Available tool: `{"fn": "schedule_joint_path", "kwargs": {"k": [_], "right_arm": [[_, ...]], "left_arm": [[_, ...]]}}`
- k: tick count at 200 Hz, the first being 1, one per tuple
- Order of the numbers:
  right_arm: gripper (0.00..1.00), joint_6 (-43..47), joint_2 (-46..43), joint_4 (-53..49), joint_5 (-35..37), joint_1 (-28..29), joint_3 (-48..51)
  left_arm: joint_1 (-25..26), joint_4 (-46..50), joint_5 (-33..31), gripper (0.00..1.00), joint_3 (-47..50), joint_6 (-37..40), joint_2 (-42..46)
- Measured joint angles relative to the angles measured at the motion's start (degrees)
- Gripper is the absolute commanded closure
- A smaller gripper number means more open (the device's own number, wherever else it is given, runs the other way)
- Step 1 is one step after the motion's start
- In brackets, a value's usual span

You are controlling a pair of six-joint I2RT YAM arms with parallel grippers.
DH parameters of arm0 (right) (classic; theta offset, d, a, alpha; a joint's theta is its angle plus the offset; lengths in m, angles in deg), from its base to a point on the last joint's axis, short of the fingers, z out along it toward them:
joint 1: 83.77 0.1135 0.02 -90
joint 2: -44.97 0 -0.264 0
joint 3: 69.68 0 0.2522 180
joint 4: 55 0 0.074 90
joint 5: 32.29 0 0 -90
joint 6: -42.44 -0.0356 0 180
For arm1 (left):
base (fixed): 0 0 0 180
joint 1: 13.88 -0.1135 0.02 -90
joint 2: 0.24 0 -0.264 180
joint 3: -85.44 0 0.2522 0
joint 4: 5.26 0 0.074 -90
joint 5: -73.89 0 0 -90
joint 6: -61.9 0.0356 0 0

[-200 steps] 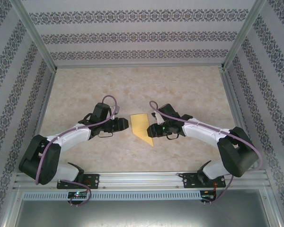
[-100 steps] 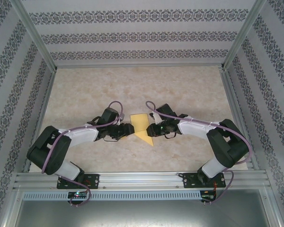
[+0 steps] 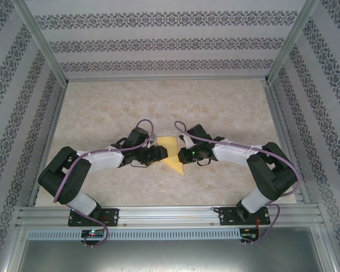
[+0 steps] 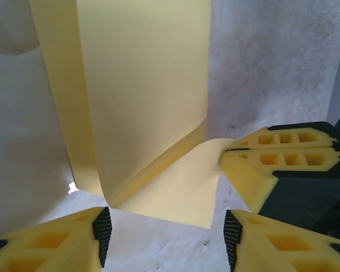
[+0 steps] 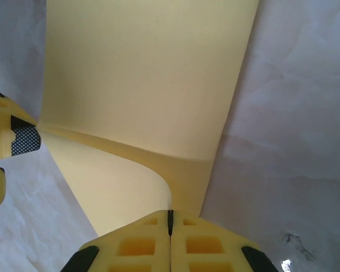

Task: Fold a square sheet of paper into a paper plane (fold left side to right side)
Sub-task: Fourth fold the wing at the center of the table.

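- Left arm reaches low from the near-left base, elbow out to the left, wrist pointing right. The left hand point(image 3: 160, 152) sits at the left edge of the yellow sheet of paper point(image 3: 171, 148), fingers apart and clamping nothing. In the left wrist view, the sheet's curled fold lies just ahead of its pads.
- Right arm mirrors it from the near-right base. The right hand point(image 3: 181, 154) is closed, its fingers pressed together on a lifted corner of the sheet.
- The sheet lies mid-surface between the two hands, partly doubled over, one layer curving above another. A pointed corner aims toward the near side.
- The hands are almost tip to tip, so the gap between them is tight.
- The surface point(image 3: 226, 107) runs broad to the far side, and to the left and right up to the patterned walls point(image 3: 22, 96). On the near side, a band of surface separates the sheet's point from the metal rail point(image 3: 170, 215).
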Motion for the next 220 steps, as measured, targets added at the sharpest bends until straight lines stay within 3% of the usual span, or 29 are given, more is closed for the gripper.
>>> {"fn": "schedule_joint_path", "kwargs": {"k": [96,132,174,220], "right_arm": [[0.96,0.0,0.0,-0.46,1.05,-0.02,0.0],[0.96,0.02,0.0,-0.46,1.03,-0.02,0.0],[0.72,0.11,-0.87,-0.42,1.51,-0.02,0.33],[0.59,0.37,-13.97,-0.44,6.6,0.48,4.96]], "left_arm": [[1.42,1.97,-2.05,0.4,-2.51,0.02,-0.98],[1.46,2.19,-2.21,0.5,-2.93,-0.15,-2.32],[2.05,2.1,-2.21,0.63,-3.89,-1.16,-3.43],[2.58,0.76,-2.16,0.69,-4.59,-2.05,-3.43]]}}
